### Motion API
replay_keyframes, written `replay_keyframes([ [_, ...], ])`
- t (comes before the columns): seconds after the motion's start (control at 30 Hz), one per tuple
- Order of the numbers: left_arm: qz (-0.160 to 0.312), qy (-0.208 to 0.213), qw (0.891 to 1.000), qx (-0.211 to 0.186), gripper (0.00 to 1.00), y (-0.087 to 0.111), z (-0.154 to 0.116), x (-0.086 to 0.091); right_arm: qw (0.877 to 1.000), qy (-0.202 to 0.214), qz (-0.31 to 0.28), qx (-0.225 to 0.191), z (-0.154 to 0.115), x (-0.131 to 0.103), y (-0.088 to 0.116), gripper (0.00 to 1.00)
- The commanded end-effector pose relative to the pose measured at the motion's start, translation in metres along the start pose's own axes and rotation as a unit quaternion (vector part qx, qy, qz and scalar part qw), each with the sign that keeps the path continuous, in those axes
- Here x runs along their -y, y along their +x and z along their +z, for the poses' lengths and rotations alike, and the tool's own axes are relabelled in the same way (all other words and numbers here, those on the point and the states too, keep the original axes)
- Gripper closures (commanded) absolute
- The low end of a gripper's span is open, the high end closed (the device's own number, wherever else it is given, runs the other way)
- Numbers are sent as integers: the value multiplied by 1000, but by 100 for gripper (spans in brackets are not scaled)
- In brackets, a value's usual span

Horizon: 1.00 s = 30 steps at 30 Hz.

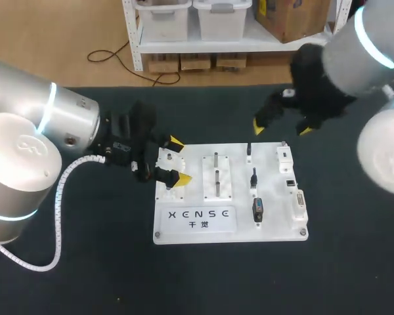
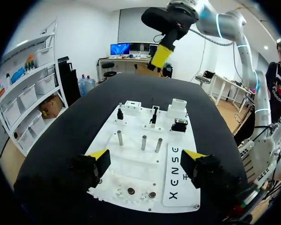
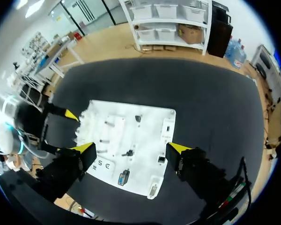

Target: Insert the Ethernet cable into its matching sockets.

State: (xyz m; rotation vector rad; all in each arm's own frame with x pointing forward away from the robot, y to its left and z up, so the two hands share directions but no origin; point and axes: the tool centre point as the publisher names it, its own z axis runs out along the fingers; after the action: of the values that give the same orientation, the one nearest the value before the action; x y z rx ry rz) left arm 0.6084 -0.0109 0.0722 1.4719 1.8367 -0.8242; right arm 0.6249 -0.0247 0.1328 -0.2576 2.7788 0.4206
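Note:
A white practice board (image 1: 276,226) lies in the middle of the black table. Along its right side sit small white socket blocks (image 1: 284,155) and black plug pieces (image 1: 253,177); I cannot tell which is the Ethernet cable. My left gripper (image 1: 178,159) hovers open over the board's left end, with nothing between its fingers; in its own view the gripper (image 2: 145,157) straddles the board (image 2: 131,161). My right gripper (image 1: 282,128) hangs open high above the board's far right corner. In the right wrist view the gripper (image 3: 131,149) looks down on the whole board (image 3: 150,126).
Metal pegs (image 1: 216,167) stand upright in a white block at the board's centre, also seen ahead of the left gripper (image 2: 144,142). Small gears (image 2: 140,192) sit at the board's left end. A dark connector (image 1: 258,209) rests near the front right.

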Motion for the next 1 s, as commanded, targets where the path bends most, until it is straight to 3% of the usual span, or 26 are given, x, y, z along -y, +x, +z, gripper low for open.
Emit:
replay_keyframes([
  [0.03, 0, -1, 1000, 0, 0, 0, 1, 0, 996, 93, 7, -15, 19, -12, 5, 0],
  [0.57, 0, -1, 1000, 0, 0, 0, 1, 0, 994, 86, 24, -62, 82, -1, 35, 0],
  [1.0, 0, -1, 1000, 0, 0, 0, 1, 0, 992, 94, 17, -80, 101, -2, 42, 0],
])
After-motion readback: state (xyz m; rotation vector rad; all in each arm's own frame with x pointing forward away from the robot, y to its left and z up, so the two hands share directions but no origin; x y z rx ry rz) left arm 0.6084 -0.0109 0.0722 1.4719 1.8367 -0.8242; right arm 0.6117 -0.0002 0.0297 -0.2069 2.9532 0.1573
